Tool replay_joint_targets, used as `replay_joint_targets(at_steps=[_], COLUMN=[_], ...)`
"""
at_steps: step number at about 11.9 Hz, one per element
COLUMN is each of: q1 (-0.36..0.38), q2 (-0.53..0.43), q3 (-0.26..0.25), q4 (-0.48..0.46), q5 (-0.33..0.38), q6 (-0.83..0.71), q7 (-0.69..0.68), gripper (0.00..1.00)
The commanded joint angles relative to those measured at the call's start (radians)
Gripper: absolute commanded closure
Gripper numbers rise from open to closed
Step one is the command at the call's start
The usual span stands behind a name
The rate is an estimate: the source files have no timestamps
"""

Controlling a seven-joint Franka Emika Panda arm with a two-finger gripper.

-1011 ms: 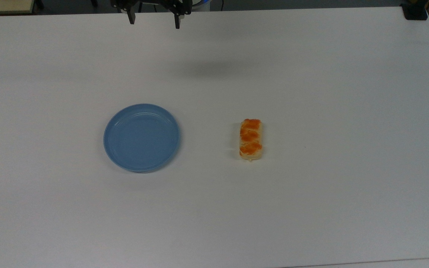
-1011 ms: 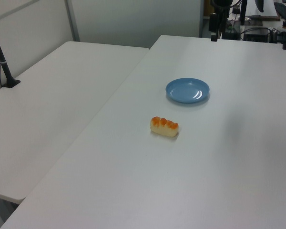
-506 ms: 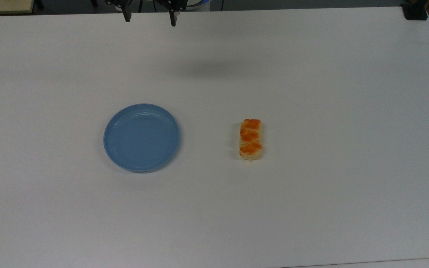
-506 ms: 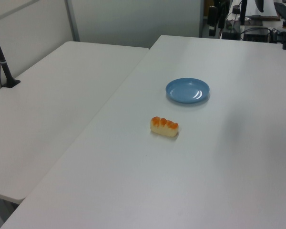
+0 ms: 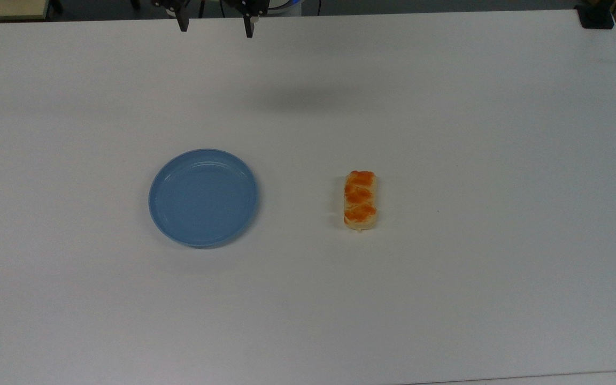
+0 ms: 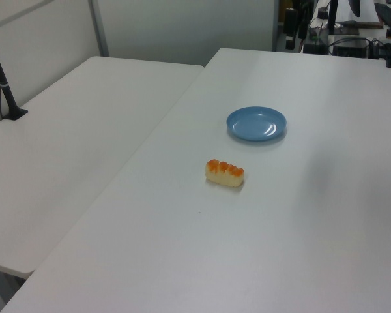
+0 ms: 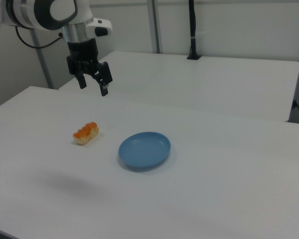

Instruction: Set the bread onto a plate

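The bread (image 5: 360, 200), a pale bar with three orange-brown bumps, lies on the white table (image 5: 447, 294) to the top view's right of the light-blue plate (image 5: 203, 197). Both rest flat and apart, with a gap of bare table between them. The bread (image 6: 225, 173) sits nearer than the plate (image 6: 256, 123) in the left view. In the right view the bread (image 7: 86, 132) lies left of the plate (image 7: 144, 149). My gripper (image 7: 93, 85) hangs open high above the table, empty, fingers spread. Its fingertips (image 5: 248, 31) reach in at the top view's upper edge, far from both things.
A second white table (image 6: 72, 143) adjoins on the left view's left, with a black post (image 6: 3, 85) clamped to it. Cables and equipment (image 6: 352, 39) stand past the table's far end in the left view. A dark clamp (image 5: 595, 16) sits at the top view's upper right corner.
The gripper rose and drew back toward the top view's upper edge between one second and half a second ago; since then it has held still. Bread and plate have not moved.
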Motion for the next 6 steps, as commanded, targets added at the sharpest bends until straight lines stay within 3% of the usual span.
replay_joint_targets(at_steps=[1,6], q1=[0.023,0.092], q2=[-0.01,0.076], q3=[-0.005,-0.002], q4=[-0.022,-0.021], q5=[0.025,0.036], q6=[0.011,0.033], q7=[-0.017,-0.008], gripper=[0.0,0.0])
